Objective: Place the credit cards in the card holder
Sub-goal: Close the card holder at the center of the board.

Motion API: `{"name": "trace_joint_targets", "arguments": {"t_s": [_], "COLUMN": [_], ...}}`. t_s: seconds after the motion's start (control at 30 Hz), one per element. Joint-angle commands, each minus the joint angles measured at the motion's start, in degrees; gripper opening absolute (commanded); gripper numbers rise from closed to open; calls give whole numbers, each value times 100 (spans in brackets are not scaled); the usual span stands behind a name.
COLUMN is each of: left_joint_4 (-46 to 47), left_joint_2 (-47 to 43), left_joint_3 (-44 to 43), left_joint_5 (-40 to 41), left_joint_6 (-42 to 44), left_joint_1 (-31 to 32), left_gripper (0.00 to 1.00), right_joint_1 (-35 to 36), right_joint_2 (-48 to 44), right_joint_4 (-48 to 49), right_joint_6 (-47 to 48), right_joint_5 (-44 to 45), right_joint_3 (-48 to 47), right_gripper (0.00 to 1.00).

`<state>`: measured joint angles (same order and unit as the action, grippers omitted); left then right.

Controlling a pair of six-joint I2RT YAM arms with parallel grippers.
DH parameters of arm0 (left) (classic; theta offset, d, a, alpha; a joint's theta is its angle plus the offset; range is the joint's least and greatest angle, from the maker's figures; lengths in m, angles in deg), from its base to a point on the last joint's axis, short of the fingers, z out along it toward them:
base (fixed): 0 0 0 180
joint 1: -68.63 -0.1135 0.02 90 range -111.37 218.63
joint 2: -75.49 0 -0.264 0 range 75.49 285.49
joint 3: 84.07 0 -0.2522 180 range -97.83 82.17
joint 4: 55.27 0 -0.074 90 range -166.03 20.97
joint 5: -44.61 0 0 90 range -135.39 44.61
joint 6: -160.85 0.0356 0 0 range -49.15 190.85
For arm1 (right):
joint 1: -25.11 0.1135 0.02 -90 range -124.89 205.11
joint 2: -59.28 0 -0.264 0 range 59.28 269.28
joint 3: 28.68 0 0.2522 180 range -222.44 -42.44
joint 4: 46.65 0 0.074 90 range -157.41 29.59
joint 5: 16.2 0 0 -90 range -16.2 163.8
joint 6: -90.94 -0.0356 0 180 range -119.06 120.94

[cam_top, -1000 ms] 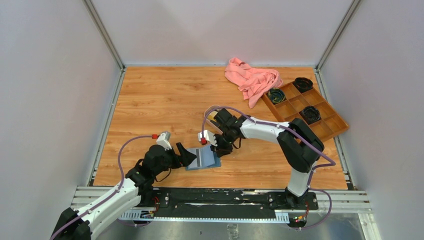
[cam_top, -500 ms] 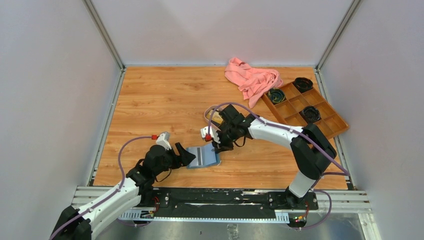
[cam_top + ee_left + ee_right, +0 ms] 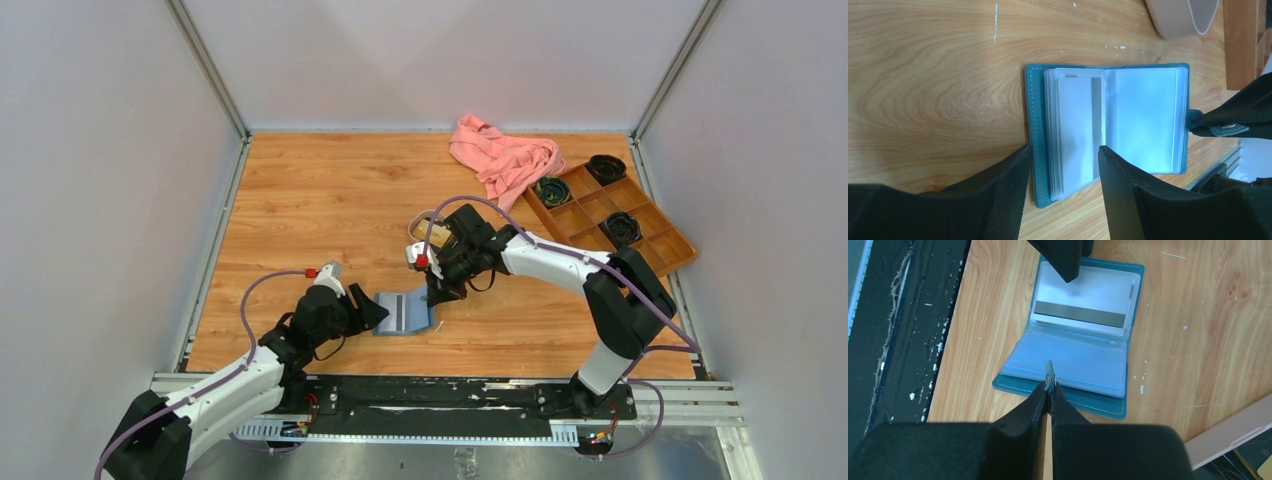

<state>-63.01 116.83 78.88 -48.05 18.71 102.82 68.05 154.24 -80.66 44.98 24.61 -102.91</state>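
The card holder (image 3: pixel 405 312) lies open on the wooden table (image 3: pixel 300 200), its right half lifted at a slant, right between the two grippers. Its long side runs from one gripper to the other.

The right gripper (image 3: pixel 1049 386) is squeezed tight on the little snap tab at one end of the card holder. That likely stops this end from folding shut. The left gripper (image 3: pixel 1063 150) is at the other end. Its jaws are partly open and hold nothing. One finger is just outside the card holder's edge and the other is over a page. A white card (image 3: pixel 1078 135) with a grey stripe sits in a clear pocket on that page.

A pinkish tray (image 3: pixel 1228 435) is just past the card holder, on the right gripper's side. A bit of yellow shows in it, but it is too small to tell if that is a card. The right arm looks nearer to the tray, but it is busy with the tab.

The table is smooth, with small white scuffs near the card holder. A pink cloth (image 3: pixel 505 160) and a brown wooden box (image 3: pixel 655 240) lie well away from the card holder, toward the far right corner. Plain pale walls (image 3: pixel 100 200) stand around the table.
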Motion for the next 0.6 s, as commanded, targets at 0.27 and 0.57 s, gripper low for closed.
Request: {"name": "trace_joint_targets", "arguments": {"t_s": [0.27,0.57], "left_joint_4": [-236,-69], "left_joint_2": [-28,-395], "left_joint_3": [39,148], "left_joint_5": [-58,-206], "left_joint_6": [-83,-296], "left_joint_1": [-18,-19], "left_gripper": [52,62], "right_joint_1": [-62,-66], "right_joint_2": [102,307], "right_joint_4": [217,209], "right_joint_6": [-695,-763], "right_joint_5": [-96,103], "right_joint_3": [-106,-123], "right_gripper": [0,0]}}
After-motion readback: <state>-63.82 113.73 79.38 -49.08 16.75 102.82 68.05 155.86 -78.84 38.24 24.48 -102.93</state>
